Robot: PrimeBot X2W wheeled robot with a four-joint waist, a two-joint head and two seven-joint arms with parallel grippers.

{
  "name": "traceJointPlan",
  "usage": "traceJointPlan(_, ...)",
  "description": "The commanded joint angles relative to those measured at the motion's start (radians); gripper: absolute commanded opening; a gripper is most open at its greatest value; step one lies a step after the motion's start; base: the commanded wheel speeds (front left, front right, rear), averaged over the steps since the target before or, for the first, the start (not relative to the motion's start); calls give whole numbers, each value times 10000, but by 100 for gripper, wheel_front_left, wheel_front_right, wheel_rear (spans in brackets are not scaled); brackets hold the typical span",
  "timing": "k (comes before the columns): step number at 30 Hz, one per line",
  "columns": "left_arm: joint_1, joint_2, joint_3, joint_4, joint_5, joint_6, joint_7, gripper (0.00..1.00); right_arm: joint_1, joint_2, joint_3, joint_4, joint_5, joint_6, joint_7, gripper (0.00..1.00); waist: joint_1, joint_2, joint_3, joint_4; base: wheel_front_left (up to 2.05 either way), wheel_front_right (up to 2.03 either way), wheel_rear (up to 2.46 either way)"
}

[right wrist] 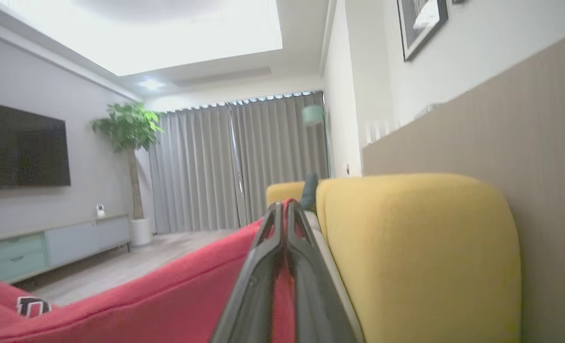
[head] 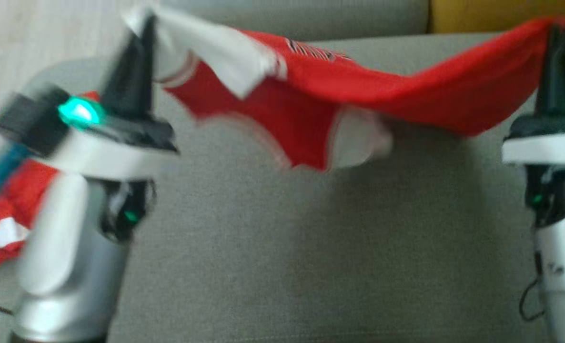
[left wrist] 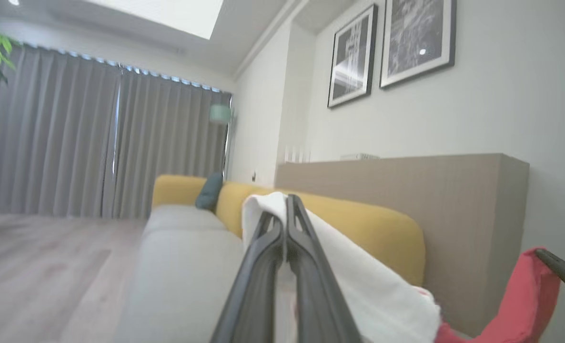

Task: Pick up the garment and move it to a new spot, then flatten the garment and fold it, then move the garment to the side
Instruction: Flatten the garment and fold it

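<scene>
Garment (head: 406,95) strung between both grippers over the grey sofa seat (head: 311,247), near its back edge.
Left gripper (head: 145,33) pinches the white end, right gripper (head: 556,38) pinches the red end; middle sags.

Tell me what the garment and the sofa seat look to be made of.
The garment: thin, soft cloth, red and white, perhaps a jersey knit; it sags and folds as it hangs. The sofa seat: grey woven upholstery, matte; a fine weave grain shows.
</scene>
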Motion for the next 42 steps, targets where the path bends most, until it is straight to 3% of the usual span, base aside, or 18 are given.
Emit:
traceJointPlan(1,-769,327,492,-525,67,-59,-51,0,-500,-154,226,-425,262,65,-56,0,0,0,-313,151,0,0,0)
traceJointPlan(9,-2782,1025,438,-379,31,-59,-15,0,-1909,-872,363,-1636,881,65,847,0,0,0,-447,450,0,0,0)
traceJointPlan(16,-4527,1131,272,1042,377,116,727,0,-3364,-1254,450,-1657,393,65,1692,0,0,0,611,616,0,0,0)
traceJointPlan(20,-5166,1073,110,1817,701,270,732,0,-4076,-1256,597,-1060,102,65,1786,0,0,0,1243,633,0,0,0)
traceJointPlan(25,-6555,934,123,3630,1136,675,469,0,-5753,-1057,474,779,-468,65,1436,0,0,0,2144,567,0,0,0)
traceJointPlan(31,-8885,557,585,4497,1613,1136,-39,0,-8386,-986,-432,2992,-1898,65,521,0,0,0,2940,528,0,0,0)
traceJointPlan(35,-8459,128,950,4250,1675,1095,-47,0,-8702,-928,-696,3979,-2306,65,229,0,0,0,3077,550,0,0,0)
traceJointPlan(42,-5293,-630,1659,4309,1406,836,-49,0,-6865,-702,-205,5363,-1647,65,49,0,0,0,3175,480,0,0,0)
